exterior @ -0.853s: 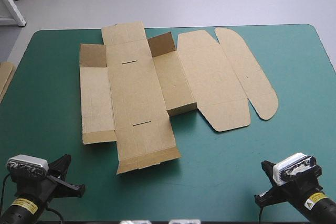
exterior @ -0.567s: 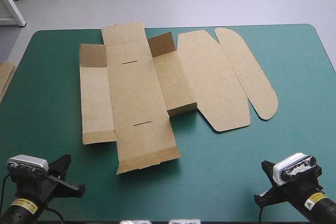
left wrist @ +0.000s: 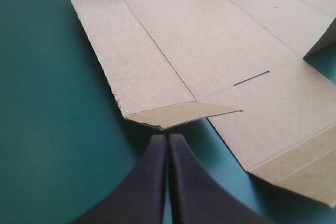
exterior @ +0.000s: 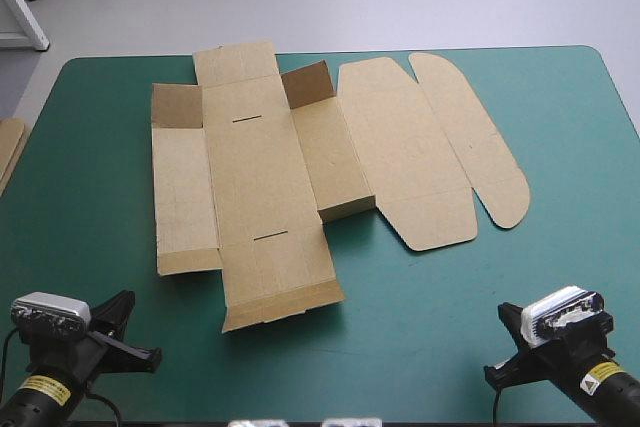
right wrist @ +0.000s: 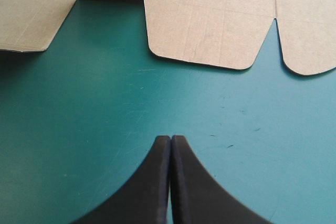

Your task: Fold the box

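A teal-green cover (exterior: 560, 127) spans the table (exterior: 400, 347), its far corners rounded. A sliver of spare brown board (exterior: 8, 152), only partly in view, shows at the table's left edge. A few fine dark scuffs (right wrist: 229, 146) mark the cover toward the table's near edge.

High view: board edge (exterior: 8, 150) at the table (exterior: 430, 317) left side, mostly out of frame. Box (left wrist: 210, 40) cropped in both wrist views.
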You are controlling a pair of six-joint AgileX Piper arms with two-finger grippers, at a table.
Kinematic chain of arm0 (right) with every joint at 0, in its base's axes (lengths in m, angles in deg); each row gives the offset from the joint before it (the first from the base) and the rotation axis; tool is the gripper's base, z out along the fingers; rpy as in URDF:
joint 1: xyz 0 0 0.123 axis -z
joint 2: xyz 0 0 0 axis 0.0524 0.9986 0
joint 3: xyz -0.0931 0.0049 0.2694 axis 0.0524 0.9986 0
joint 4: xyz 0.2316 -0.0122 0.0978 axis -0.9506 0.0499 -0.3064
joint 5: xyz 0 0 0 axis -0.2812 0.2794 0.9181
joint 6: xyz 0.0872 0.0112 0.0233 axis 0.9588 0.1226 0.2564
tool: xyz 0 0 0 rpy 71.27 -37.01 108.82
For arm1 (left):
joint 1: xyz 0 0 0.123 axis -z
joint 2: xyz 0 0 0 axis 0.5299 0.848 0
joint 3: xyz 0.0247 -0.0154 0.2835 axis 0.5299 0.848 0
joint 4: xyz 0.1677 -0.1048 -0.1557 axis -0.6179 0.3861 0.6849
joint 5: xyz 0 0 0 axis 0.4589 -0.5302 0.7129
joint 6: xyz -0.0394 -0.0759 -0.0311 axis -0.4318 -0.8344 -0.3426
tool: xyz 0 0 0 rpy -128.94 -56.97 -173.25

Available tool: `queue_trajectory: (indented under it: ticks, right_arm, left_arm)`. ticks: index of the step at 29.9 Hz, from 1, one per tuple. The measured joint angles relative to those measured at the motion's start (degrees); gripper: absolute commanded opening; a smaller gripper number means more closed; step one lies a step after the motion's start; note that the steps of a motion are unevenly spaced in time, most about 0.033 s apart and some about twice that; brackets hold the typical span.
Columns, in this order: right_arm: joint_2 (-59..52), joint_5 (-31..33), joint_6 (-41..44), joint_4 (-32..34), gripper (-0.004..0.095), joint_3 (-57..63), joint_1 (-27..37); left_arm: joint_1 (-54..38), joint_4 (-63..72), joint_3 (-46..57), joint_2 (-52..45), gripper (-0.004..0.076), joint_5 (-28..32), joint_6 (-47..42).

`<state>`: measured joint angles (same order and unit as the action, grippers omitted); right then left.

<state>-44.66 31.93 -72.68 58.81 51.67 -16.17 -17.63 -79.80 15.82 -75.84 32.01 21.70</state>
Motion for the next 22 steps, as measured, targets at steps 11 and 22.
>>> queue_trajectory:
  ticks: [11,22]
  right_arm:
    - [14.28,-4.79,-0.9,0.05,0.0375,-6.8,0.0]
    - [27.04,-12.33,-1.94,0.05,0.0375,-15.29,0.0]
  left_arm:
    - [0.0,-11.89,-9.53,13.68,0.0454,0.26,-14.18]
    - [0.0,-16.64,-18.96,33.48,0.0454,-4.01,-20.79]
